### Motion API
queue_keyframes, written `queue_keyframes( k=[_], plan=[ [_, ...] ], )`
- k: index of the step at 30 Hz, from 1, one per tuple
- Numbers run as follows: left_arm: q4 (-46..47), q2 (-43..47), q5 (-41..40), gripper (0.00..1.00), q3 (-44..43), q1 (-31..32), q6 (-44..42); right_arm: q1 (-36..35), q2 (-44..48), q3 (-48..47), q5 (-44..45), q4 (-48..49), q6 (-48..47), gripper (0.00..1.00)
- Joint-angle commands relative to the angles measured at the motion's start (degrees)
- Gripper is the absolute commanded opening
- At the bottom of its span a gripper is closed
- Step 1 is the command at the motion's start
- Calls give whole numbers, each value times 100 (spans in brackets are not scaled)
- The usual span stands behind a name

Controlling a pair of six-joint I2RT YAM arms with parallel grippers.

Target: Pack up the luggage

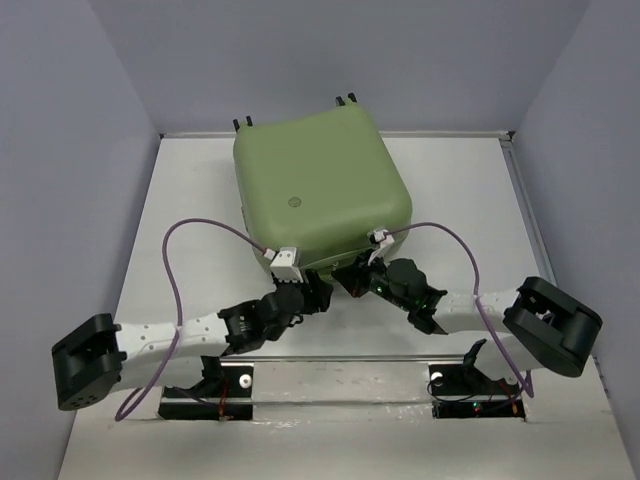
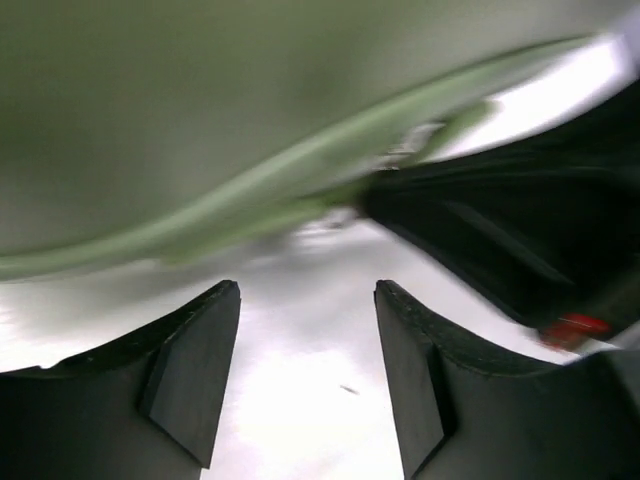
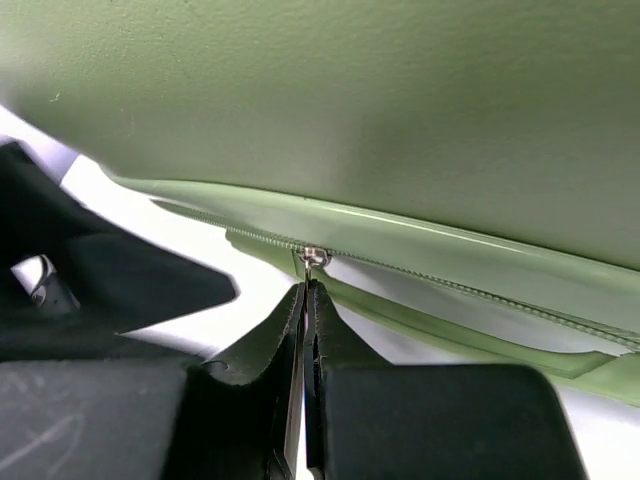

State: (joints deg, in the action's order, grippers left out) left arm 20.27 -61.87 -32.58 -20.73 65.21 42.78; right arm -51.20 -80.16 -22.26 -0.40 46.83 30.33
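The pale green luggage (image 1: 320, 185) lies at the back middle of the white table, lid down, wheels at its far edge. Both grippers sit at its near edge. My right gripper (image 1: 355, 278) (image 3: 307, 287) is shut on the small metal zipper pull (image 3: 314, 258), which hangs from the zipper line along the green shell (image 3: 400, 100). My left gripper (image 1: 318, 292) (image 2: 308, 290) is just left of it, open, with only bare table between its fingers. The luggage's blurred green edge (image 2: 200, 100) runs above the left fingers.
The white table (image 1: 190, 210) is boxed in by grey walls on the left, right and back. A metal rail (image 1: 330, 357) runs along the near edge by the arm bases. Purple cables (image 1: 175, 270) loop over both arms. The right arm's black body (image 2: 520, 240) shows beside the left gripper.
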Motion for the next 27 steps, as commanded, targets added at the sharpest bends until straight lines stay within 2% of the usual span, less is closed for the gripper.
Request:
queue_keyframes(
  k=[1,3,5,7,9,10,13,14,17,22,27],
  plan=[
    [-328,1155,472,72,-658,211,-147,-364,166,125,-197,-708,176,7],
    [-1084,1718,305,81,-1018,159,-305,-364,333,47,-74,-1182,105,7],
    [-1943,1941,296,84,-1335,-77,-411,-364,413,73,-109,-1273,79,7],
    [-2429,2065,567,90,-1766,-709,-516,-364,536,108,-179,-1308,96,7],
    [-2966,2012,814,92,-1952,-1227,-709,-364,572,108,-232,-1325,123,7],
    [-3046,2021,1015,93,-1952,-1735,-788,-364,615,82,-249,-1378,114,7],
    [-2951,2170,1411,99,-1743,-2502,-982,-364,686,3,-276,-1553,70,7],
    [-2846,2179,1743,99,-1680,-2974,-1017,-364,721,-41,-311,-1597,52,7],
    [-2617,2022,2325,99,-1566,-3496,-1001,-364,704,-172,-425,-1703,17,7],
    [-2257,1740,2598,99,-1321,-3568,-764,-470,520,-349,-417,-1677,17,7],
    [-1334,1573,3073,99,-924,-3559,-429,-1074,63,-858,-268,-1695,-35,7]
  ],
)
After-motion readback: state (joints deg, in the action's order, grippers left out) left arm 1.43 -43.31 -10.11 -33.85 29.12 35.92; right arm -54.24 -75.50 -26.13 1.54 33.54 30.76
